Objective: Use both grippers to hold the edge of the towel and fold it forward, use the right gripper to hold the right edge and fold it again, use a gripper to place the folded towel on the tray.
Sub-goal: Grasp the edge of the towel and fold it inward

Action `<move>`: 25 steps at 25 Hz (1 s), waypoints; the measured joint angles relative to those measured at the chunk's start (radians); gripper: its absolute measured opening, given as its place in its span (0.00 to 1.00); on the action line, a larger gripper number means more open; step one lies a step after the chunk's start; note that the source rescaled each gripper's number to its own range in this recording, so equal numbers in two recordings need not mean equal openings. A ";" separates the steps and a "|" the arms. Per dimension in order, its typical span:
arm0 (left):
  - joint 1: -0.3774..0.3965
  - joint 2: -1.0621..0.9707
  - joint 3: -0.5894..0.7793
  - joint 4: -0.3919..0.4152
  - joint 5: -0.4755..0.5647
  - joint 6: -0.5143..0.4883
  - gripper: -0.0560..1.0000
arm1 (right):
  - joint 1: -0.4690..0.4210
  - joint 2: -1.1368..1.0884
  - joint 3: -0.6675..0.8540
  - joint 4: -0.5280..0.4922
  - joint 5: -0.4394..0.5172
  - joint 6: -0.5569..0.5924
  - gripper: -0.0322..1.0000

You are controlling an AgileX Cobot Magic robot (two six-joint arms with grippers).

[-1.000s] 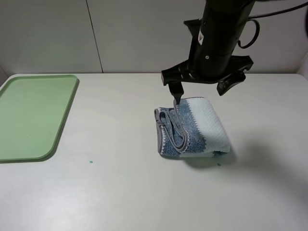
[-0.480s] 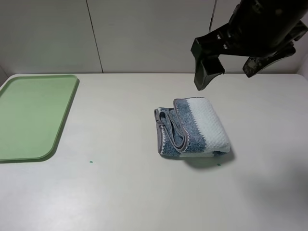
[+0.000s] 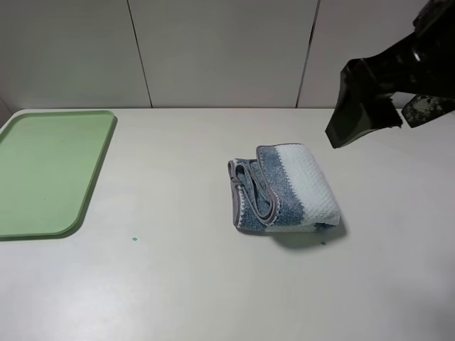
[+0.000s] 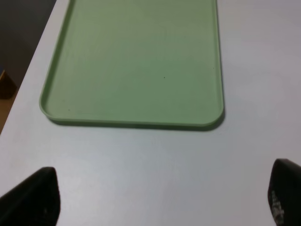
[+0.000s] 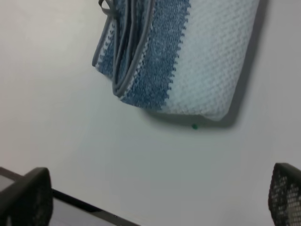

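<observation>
The towel (image 3: 288, 188) lies folded into a small bundle at the middle of the table, blue-grey part and grey hem on its left, pale part on its right. Nothing touches it. My right gripper (image 3: 387, 117) hangs high above the table to the towel's right and in front of it, open and empty. The right wrist view looks down on the towel (image 5: 188, 56) from a distance, between the wide-apart fingers of the right gripper (image 5: 155, 195). The light green tray (image 3: 50, 170) sits empty at the far left. My left gripper (image 4: 159, 195) is open above the table near the tray (image 4: 136, 61).
A pale wall with panel seams runs behind the white table (image 3: 178, 284). A tiny green dot (image 3: 133, 239) marks the tabletop between tray and towel. The table's edge (image 4: 21, 89) runs close beside the tray.
My right gripper has swung up and to the right. The folded towel has stayed where it lay.
</observation>
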 joint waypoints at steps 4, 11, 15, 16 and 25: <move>0.000 0.000 0.000 0.000 0.000 0.000 0.87 | 0.000 -0.080 0.065 -0.002 0.000 -0.001 1.00; 0.000 0.000 0.000 0.000 0.000 0.000 0.87 | -0.126 -0.245 0.237 -0.003 0.000 -0.001 1.00; 0.000 0.000 0.000 0.000 0.000 0.000 0.87 | -0.316 -0.371 0.350 0.004 -0.006 -0.005 1.00; 0.000 0.000 0.000 0.000 0.000 0.000 0.87 | -0.357 -0.406 0.377 0.005 -0.014 -0.012 1.00; 0.000 0.000 0.000 0.000 0.000 0.001 0.87 | -0.659 -0.845 0.522 0.012 -0.122 -0.163 1.00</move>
